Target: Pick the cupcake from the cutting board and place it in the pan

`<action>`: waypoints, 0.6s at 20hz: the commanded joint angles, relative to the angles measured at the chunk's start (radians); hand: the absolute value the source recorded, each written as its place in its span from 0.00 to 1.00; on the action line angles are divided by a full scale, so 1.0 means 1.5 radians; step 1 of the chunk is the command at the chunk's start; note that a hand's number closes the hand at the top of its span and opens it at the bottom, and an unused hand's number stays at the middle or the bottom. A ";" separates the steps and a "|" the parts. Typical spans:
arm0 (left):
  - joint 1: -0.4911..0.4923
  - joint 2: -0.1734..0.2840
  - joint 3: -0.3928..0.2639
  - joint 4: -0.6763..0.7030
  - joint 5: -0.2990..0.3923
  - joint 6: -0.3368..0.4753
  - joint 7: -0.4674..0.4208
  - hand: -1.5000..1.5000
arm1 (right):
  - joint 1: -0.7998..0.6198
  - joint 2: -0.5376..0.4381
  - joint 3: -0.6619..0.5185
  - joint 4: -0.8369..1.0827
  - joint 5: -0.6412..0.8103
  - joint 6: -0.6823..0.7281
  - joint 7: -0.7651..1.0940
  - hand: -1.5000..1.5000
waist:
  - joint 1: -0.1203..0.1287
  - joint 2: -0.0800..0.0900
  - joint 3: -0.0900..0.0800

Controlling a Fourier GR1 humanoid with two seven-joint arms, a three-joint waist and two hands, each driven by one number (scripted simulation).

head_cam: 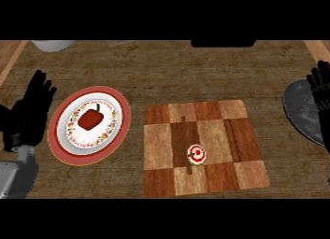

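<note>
A small cupcake [197,154] with white and red topping sits near the middle of the checkered wooden cutting board [203,148]. The dark grey pan [302,112] lies at the right edge, partly hidden by my right hand [328,100], which stands over it with straight fingers pointing up and holds nothing. At the left edge my left hand [31,109] rests open, fingers up, beside the plate. Both hands are well apart from the cupcake.
A red-rimmed plate [119,122] with a red bell pepper [91,118] lies left of the board. A pale round object [53,45] and a dark object [222,43] sit at the counter's far edge.
</note>
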 commanded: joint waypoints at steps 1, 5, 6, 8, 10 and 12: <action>0.013 -0.032 0.008 0.035 0.005 -0.016 -0.027 0.50 | 0.003 0.038 0.019 -0.005 0.011 0.003 0.014 1.00 | 0.010 0.007 0.010; 0.125 -0.105 -0.047 0.015 0.007 0.017 -0.026 0.50 | 0.053 0.142 0.121 -0.027 -0.047 0.010 0.052 1.00 | 0.022 0.006 0.010; 0.137 -0.111 -0.060 0.018 0.006 0.014 -0.020 0.50 | 0.047 0.176 0.162 -0.011 -0.038 0.004 0.061 1.00 | 0.031 0.007 0.010; 0.162 -0.125 -0.062 0.047 0.016 -0.010 -0.056 0.50 | 0.131 0.132 0.201 -0.016 0.172 -0.120 -0.001 1.00 | 0.003 0.004 0.008; 0.175 -0.109 -0.048 0.028 0.022 -0.009 -0.045 0.50 | 0.184 0.153 0.253 -0.062 0.267 -0.195 -0.055 0.00 | -0.005 -0.004 0.008; 0.153 -0.121 -0.055 0.024 0.017 0.011 -0.023 0.50 | 0.245 0.196 0.332 -0.098 0.337 -0.257 -0.069 0.00 | -0.015 -0.003 0.008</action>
